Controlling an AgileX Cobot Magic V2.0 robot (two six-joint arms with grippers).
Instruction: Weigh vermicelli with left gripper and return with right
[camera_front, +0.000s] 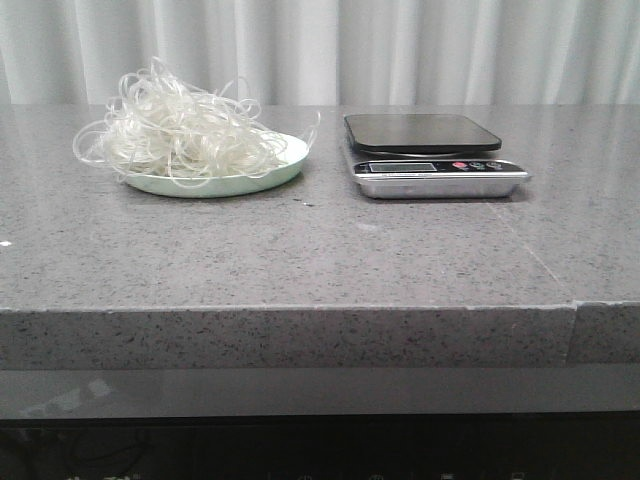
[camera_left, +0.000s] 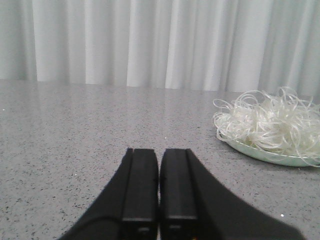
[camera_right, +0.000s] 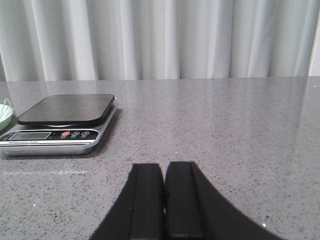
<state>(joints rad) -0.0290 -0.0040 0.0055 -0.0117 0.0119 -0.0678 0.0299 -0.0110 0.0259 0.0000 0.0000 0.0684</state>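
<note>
The vermicelli (camera_front: 180, 130) is a fluffy whitish tangle of looping strands heaped on a pale green plate (camera_front: 285, 166) at the back left of the grey stone table. It also shows in the left wrist view (camera_left: 270, 125), ahead and to one side of my left gripper (camera_left: 159, 151), which is shut, empty and low over the table. A kitchen scale (camera_front: 430, 155) with a black platform and silver front stands to the right of the plate, nothing on it. My right gripper (camera_right: 164, 165) is shut and empty, well short of the scale (camera_right: 65, 120). Neither gripper shows in the front view.
A white curtain (camera_front: 400, 50) hangs behind the table. The table's front edge (camera_front: 300, 310) runs across the front view, with a seam in the slab at the right (camera_front: 572, 320). The plate's rim (camera_right: 4, 116) peeks in beside the scale in the right wrist view.
</note>
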